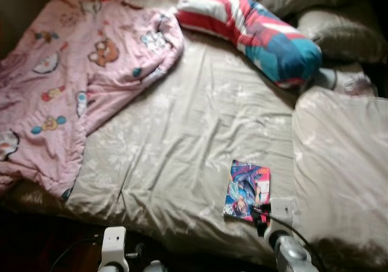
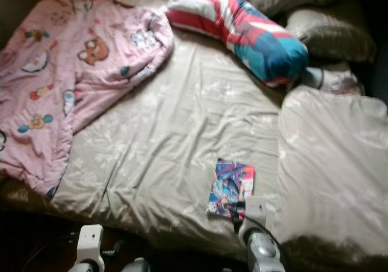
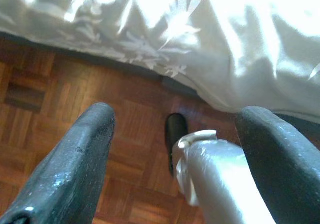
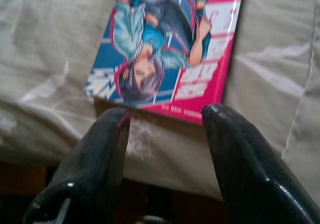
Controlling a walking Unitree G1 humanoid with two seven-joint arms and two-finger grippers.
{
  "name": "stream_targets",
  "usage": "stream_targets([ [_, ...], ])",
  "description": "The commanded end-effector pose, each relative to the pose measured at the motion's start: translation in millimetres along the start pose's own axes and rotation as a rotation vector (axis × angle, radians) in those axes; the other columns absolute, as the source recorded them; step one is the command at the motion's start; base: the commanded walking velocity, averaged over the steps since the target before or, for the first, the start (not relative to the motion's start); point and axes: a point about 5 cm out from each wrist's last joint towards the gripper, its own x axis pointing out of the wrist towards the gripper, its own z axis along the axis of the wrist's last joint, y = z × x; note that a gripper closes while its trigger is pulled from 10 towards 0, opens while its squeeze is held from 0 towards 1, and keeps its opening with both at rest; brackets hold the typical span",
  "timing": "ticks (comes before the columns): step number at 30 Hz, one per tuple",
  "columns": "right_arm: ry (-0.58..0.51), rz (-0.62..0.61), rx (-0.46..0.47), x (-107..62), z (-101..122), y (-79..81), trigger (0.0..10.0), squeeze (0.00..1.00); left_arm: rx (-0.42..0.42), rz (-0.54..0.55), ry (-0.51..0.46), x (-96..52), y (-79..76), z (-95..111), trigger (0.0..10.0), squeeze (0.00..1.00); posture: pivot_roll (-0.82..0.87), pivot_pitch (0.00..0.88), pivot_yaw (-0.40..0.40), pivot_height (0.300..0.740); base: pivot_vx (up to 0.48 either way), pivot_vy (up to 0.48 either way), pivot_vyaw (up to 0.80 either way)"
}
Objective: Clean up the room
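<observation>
At nine o'clock of the bed lies a pink cartoon-print quilt [image 1: 66,84], rumpled and spilling over the near edge. Low at seven o'clock the left gripper [image 3: 175,149] hangs idle over the wooden parquet floor [image 3: 45,99], just off the edge of the bed; its fingers stand wide apart with nothing between them. The middle of the bed is a grey-beige sheet [image 1: 194,132], creased and bare. At twelve to one o'clock a striped bolster pillow [image 1: 254,29] in red, white and blue lies across the head of the bed, with grey pillows [image 1: 333,29] behind it.

At five o'clock, near the foot edge, lies the book [image 1: 247,190], a thin paperback with a bright illustrated cover, flat on the sheet. The right gripper [image 4: 165,116] sits at its near edge, fingers open narrower than the book's short side, one fingertip touching or just over the cover's pink border. At three o'clock a pale folded duvet [image 1: 342,157] covers the right side.

The book looks light, fairly stiff and glossy, so likely slippery. Lying flat on soft bedding, it would best be taken by the near edge, one finger pressed into the sheet beneath.
</observation>
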Motion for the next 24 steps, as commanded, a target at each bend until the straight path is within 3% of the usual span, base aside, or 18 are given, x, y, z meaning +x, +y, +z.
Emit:
stream_targets([
  [1,0.076,-0.019,-0.002,-6.2,-20.2,-4.3,10.0,0.0,-0.027,0.018,0.066,-5.5,1.5,-17.5,10.0,0.0,0.01,0.156,0.003,0.74,0.0,0.0,0.0],
  [3,0.131,-0.043,-0.006,-11.9,-35.3,-8.7,10.0,0.0,-0.029,0.019,0.067,-5.8,0.7,-18.3,10.0,0.0,0.01,0.154,0.003,0.74,0.0,0.0,0.0],
  [15,0.228,-0.052,-0.007,-27.0,-65.3,-21.2,10.0,0.0,-0.025,0.02,0.072,-5.9,1.3,-18.9,10.0,0.0,0.01,0.163,0.017,0.74,0.0,0.0,0.0],
  [17,0.216,-0.068,-0.031,-29.2,-65.5,-28.6,10.0,0.0,-0.022,0.02,0.081,-5.7,1.7,-19.1,10.0,0.0,0.01,0.174,0.022,0.74,0.0,0.306,0.0],
  [24,0.228,-0.051,-0.025,-29.5,-68.4,-24.1,10.0,0.0,-0.003,0.025,0.095,-6.4,4.9,-20.7,10.0,0.0,0.01,0.186,0.024,0.74,0.0,0.383,0.52],
])
